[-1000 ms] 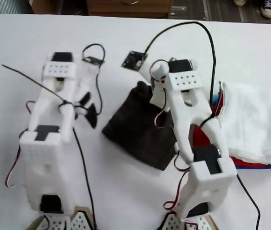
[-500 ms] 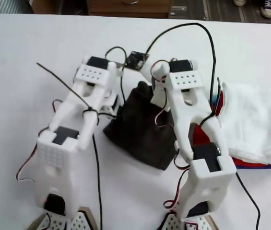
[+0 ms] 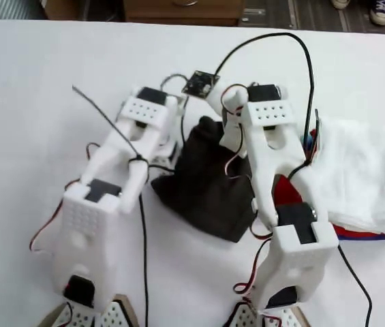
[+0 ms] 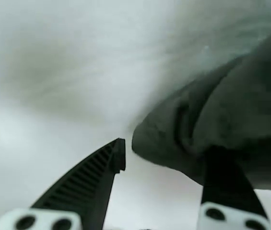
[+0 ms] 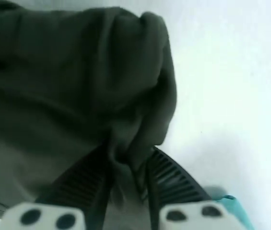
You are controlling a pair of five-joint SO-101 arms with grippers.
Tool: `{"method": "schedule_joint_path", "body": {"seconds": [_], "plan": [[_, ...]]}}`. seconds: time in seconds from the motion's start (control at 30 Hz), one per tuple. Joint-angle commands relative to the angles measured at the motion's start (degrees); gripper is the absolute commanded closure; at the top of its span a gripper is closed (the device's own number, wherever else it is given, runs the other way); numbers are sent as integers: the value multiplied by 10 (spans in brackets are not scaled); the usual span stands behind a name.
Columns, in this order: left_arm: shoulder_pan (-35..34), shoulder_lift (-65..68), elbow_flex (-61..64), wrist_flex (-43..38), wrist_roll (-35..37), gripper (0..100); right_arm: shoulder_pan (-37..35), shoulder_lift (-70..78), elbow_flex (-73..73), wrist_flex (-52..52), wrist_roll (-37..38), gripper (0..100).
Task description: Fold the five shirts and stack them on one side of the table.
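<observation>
- I am pinching the dark shirt (image 3: pixel 206 184) in my right pincer (image 5: pixel 125 179).
- My left pincer (image 4: pixel 166 153) is gaping open at its edge.
- The folded stack (image 3: pixel 362 170) is lying right; this shirt seems last.

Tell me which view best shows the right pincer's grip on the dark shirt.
Right wrist view: the right pincer is shut on a fold of the dark shirt. High view: whole shirt, grip under the arm. Left wrist view: its edge.
</observation>
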Motion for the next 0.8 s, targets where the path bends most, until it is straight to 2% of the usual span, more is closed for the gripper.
{"method": "schedule_joint_path", "body": {"seconds": [0.0,0.17,0.37,0.4,0.6,0.77], "plan": [[17,15,-11,-24,3,724,8,-4,-25,-2,4,978],[18,44,-11,-36,2,751,8,-4,-25,-2,4,978],[18,69,-27,-46,3,972,8,-4,-27,-2,4,978],[18,72,-35,-46,1,985,8,-4,-33,-1,3,978],[18,77,-92,-37,2,980,5,-4,-77,30,-2,978],[23,75,-202,32,1,980,4,-4,-101,72,-2,978]]}}
